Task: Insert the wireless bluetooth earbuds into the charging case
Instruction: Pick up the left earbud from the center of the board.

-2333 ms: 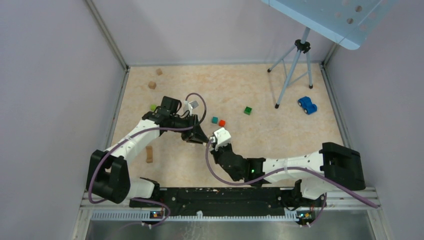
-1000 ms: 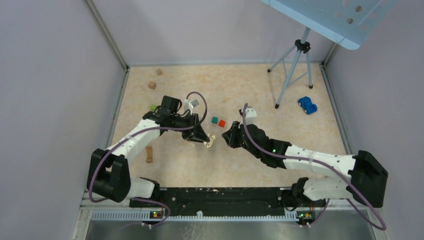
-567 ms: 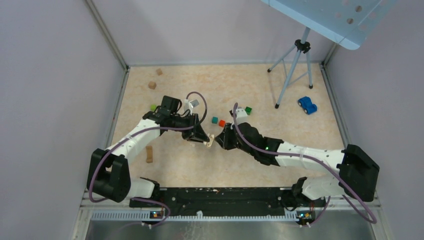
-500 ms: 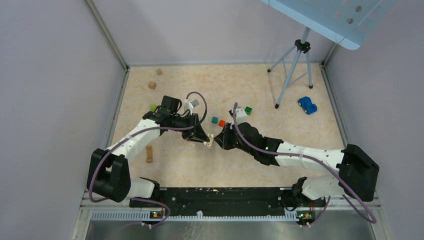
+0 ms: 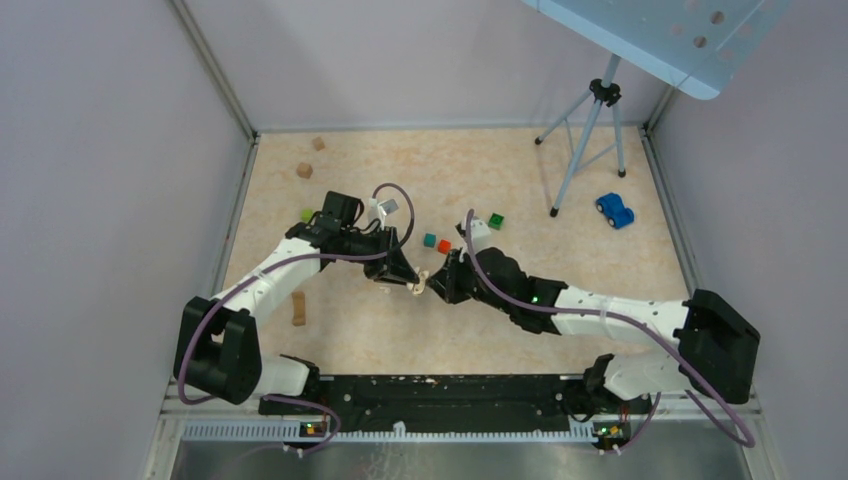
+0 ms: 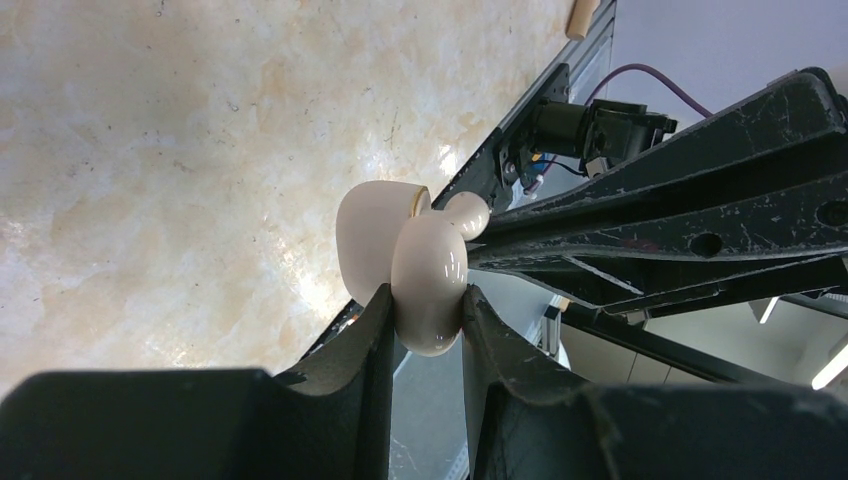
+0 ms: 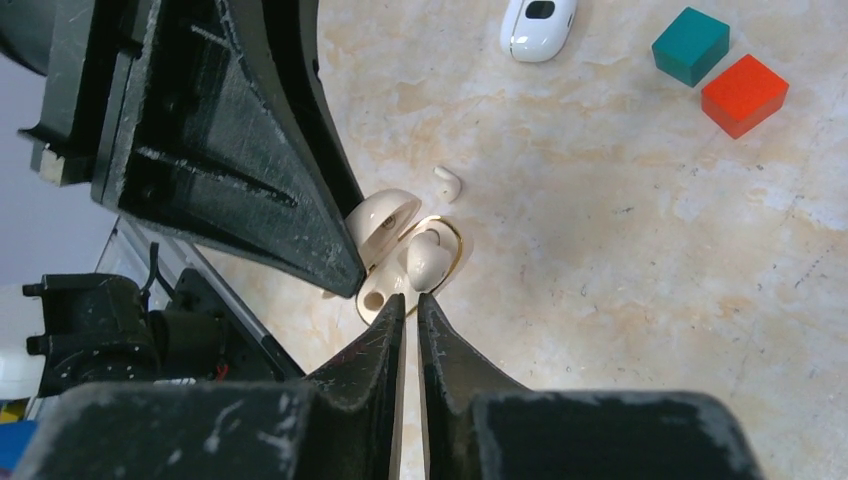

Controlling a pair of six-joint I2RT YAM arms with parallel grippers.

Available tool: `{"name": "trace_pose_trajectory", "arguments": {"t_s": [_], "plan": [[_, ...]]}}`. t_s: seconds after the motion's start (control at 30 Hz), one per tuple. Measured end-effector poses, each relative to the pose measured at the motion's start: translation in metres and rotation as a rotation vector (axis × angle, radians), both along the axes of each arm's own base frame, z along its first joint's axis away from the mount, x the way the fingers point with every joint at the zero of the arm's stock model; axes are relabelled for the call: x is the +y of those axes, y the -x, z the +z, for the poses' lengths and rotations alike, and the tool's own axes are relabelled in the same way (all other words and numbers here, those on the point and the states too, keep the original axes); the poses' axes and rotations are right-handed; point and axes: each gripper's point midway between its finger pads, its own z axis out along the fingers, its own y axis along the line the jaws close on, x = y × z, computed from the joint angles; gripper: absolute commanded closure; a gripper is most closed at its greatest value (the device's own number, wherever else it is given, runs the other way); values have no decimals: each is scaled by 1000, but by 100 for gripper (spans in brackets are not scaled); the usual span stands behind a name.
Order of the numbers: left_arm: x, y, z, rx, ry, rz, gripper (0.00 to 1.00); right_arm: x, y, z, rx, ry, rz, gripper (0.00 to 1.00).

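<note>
We find the left gripper clamped on the charging case, which stands open near the middle of the table. The right gripper has only a slit between its fingers, and its tips reach one earbud seated inside the case (we cannot tell whether they pinch it). The other earbud lies loose on the table just beside the case, well apart from the teal cube and the red cube.

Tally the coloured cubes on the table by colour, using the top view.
Red cube: 1
Teal cube: 1
Dark green cube: 1
Lime cube: 1
Total: 4
</note>
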Motion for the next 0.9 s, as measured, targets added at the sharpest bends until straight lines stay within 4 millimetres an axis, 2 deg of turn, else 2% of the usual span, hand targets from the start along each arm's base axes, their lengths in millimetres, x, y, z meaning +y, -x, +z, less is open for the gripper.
{"name": "trace_pose_trajectory", "arguments": {"t_s": [0.23,0.4,0.63,0.9], "plan": [[0,0,-1,-3,-4,0,100,-11,5,15,-54,-46,-2,75],[1,0,-1,-6,-6,-1,100,-12,2,21,-76,-59,-11,75],[1,0,-2,-12,-8,-4,100,-13,-4,17,-73,-38,-35,88],[1,0,-2,-13,-9,-6,100,-17,-11,7,-46,-17,-77,94]]}}
